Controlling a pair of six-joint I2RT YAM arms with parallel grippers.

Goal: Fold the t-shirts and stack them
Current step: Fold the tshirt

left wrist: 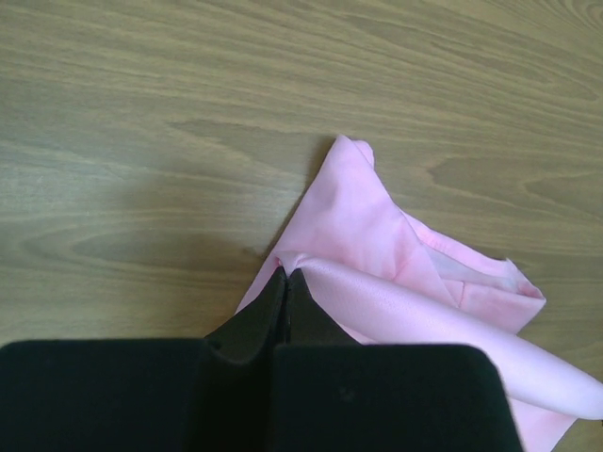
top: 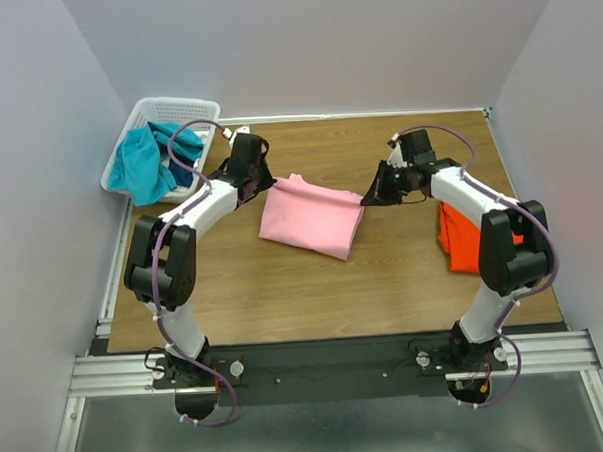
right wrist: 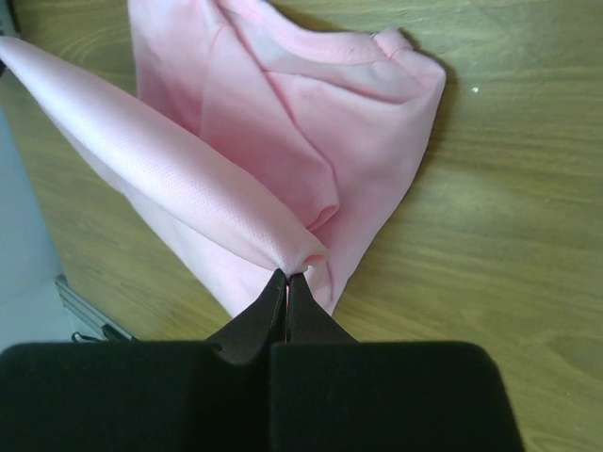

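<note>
Pink t-shirt (top: 311, 218) half-folded on desk (top: 384, 282), right of white basket (top: 181, 103). Left pincer (left wrist: 285, 279) clamped tight on basket-side corner, right pincer (right wrist: 285, 281) likewise on far corner. Edge raised between them. Advice: carry both corners level, same pace, edge taut, lay square. Orange t-shirt (top: 460, 241) farthest from basket.

I have the left gripper (top: 264, 181) and right gripper (top: 370, 196) low, arms stretched forward and angled inward, jaws pinched tight on corners of the pink shirt (top: 311, 218).
</note>
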